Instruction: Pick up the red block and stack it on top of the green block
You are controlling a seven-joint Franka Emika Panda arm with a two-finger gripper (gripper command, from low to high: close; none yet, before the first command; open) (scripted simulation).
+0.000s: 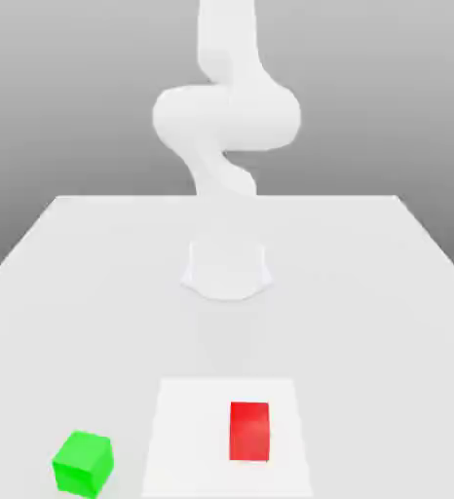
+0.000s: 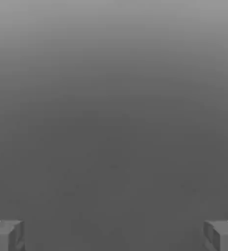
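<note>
The red block (image 1: pixel 250 431) stands near the table's front edge, a little to the exterior view's right of centre, on a brighter white rectangular patch (image 1: pixel 187 439). The green block (image 1: pixel 82 463) sits on the table at the front, to the exterior view's left of the red one and well apart from it. In the hand view my gripper (image 2: pixel 114 238) is open: its two grey fingertips (image 2: pixel 6 235) sit at opposite edges of the picture with nothing between them, against a plain grey background. Neither block appears there.
The white arm (image 1: pixel 226 117) rises at the back of the white table (image 1: pixel 367 292), above its round base (image 1: pixel 227 268). The table's side edges run toward the front corners.
</note>
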